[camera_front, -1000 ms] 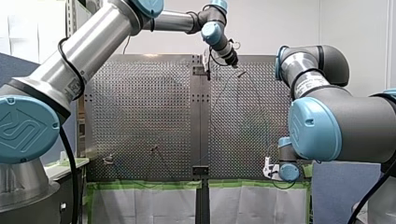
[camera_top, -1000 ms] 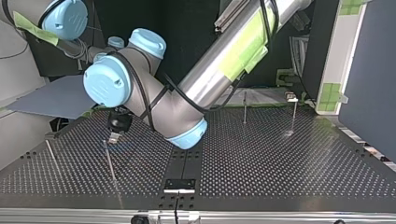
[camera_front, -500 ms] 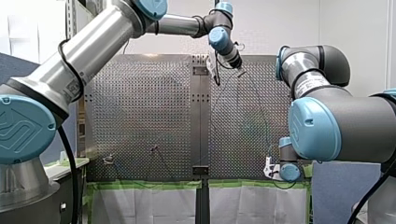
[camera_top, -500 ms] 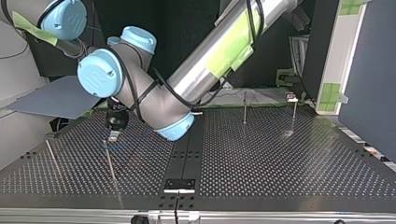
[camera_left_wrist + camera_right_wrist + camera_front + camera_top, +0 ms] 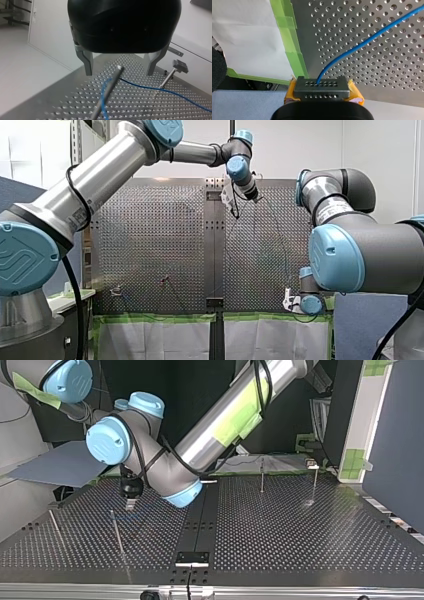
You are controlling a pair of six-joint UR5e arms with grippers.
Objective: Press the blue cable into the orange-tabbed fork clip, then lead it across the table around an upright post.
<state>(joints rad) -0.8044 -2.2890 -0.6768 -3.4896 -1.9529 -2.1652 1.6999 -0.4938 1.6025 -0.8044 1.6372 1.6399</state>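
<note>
- My left gripper [image 5: 119, 73] is black, and its two metal fingers [image 5: 87, 62] stand well apart and grip nothing.
- The tip of one upright post [image 5: 113, 77] rises between those fingers. The blue cable [image 5: 150, 87] passes under them, touching the post's side, then runs away across the perforated table [image 5: 130, 105].
- A second post [image 5: 168, 78], with a block head, stands just beyond one finger.
- My right gripper [image 5: 322, 86] is clamped on the cable's end. Its two yellow pads [image 5: 354, 91] flank a grey drilled block, and the thin, smooth, bright blue cable leaves from the block's middle.
- Green tape [image 5: 292, 45] edges the table beside this gripper.
- The top view shows four posts [image 5: 262, 475] in all.
- A label [image 5: 331, 211] on my right arm is too small to read.
</note>
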